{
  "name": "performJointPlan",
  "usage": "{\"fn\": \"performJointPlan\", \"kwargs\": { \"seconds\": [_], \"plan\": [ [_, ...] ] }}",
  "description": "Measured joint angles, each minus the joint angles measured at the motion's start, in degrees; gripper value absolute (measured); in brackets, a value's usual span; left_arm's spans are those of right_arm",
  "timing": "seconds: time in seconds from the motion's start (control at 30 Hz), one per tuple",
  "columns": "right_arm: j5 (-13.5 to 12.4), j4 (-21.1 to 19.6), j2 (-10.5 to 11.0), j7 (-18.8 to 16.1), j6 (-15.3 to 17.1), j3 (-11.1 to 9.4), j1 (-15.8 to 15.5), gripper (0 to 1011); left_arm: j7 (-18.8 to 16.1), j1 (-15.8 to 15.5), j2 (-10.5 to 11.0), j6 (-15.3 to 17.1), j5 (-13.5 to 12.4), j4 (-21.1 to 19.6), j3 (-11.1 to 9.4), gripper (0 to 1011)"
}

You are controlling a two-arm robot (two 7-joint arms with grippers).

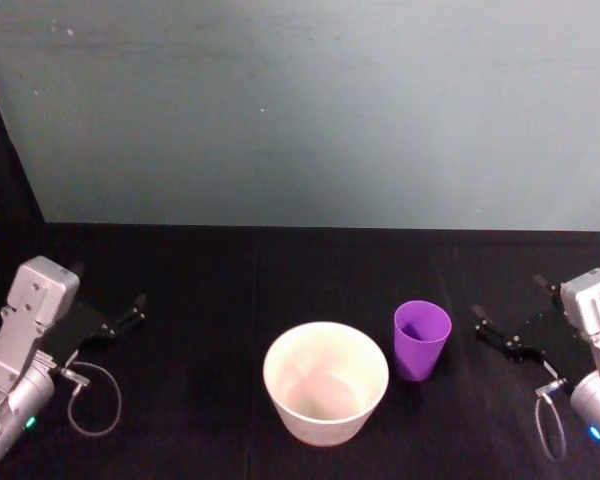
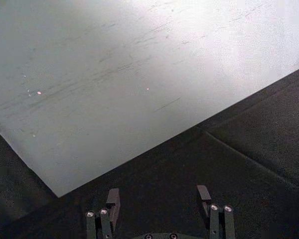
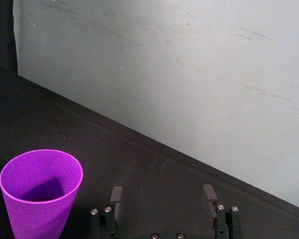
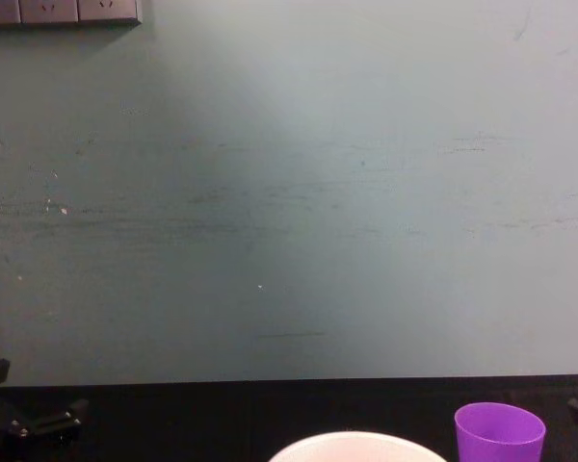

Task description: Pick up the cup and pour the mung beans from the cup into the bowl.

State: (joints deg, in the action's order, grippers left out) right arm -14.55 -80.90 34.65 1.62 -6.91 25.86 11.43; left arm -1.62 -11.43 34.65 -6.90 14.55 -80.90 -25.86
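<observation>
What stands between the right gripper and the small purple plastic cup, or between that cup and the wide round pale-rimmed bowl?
Nothing visible. Bare black tabletop separates the open right gripper from the small purple plastic cup, and the wide round pale-rimmed bowl stands close beside it.

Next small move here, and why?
Probably ease the right gripper sideways toward the cup: it is open and empty, and the cup stands upright just beside it, untouched, next to the bowl. The left gripper sits parked at far left.
</observation>
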Motion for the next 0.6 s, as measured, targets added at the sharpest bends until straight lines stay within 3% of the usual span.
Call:
{"fn": "performJointPlan", "kwargs": {
  "seconds": [0.6],
  "plan": [
    [0.0, 0.0, 0.0, 0.0, 0.0, 0.0, 0.0, 1002, 0.0, 0.0, 0.0, 0.0, 0.0, 0.0, 0.0, 1003]
  ]
}}
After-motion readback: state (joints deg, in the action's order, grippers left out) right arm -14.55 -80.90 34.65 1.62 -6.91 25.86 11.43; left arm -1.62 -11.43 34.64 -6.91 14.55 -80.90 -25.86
